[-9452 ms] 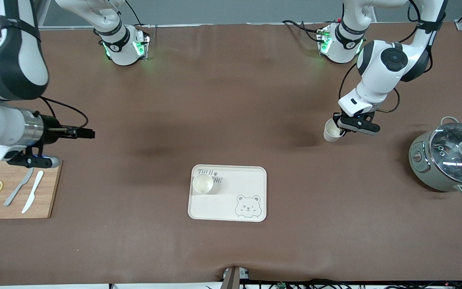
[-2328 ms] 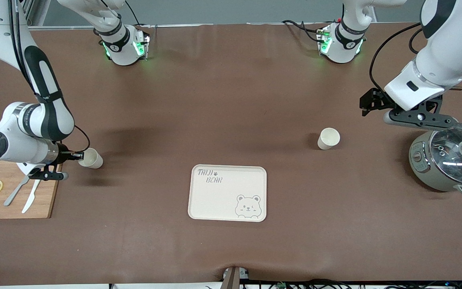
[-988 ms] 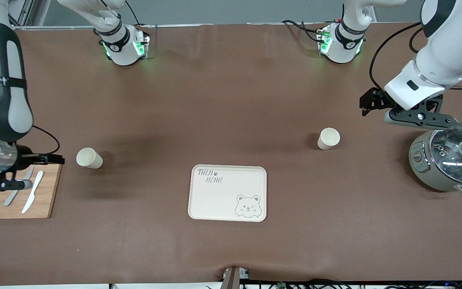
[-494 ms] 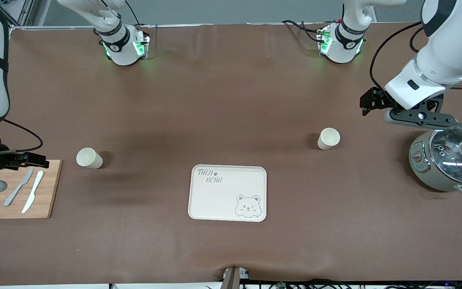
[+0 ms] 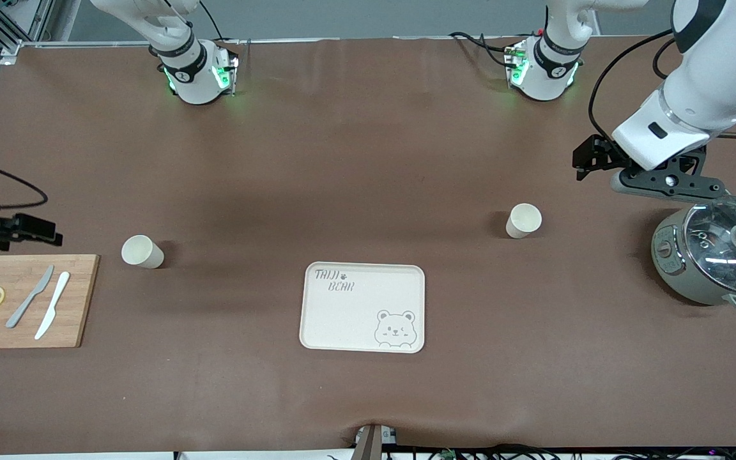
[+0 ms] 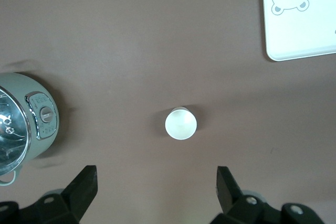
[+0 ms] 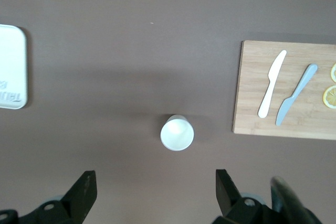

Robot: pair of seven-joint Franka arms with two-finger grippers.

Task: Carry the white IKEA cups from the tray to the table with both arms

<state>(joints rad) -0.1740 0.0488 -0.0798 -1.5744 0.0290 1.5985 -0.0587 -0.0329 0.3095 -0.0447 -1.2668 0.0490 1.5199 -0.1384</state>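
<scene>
Tray (image 5: 363, 319): cream, bear-printed, nothing in it; the landmark.
Cup A (image 5: 142, 251): upright on the tabletop (image 5: 355, 166), well apart from the tray toward the right arm's end, just beside the cutting board (image 5: 80, 300).
Cup B (image 5: 523, 220): upright, empty, toward the left arm's end, between tray and pot (image 5: 713, 255); bare tabletop all round it.
Right hand (image 5: 29, 230): in the air over the tabletop's edge by the cutting board, fingers spread wide, holding nothing.
Left hand (image 5: 588, 160): over the tabletop near the lidded pot, fingers wide apart, holding nothing.
</scene>
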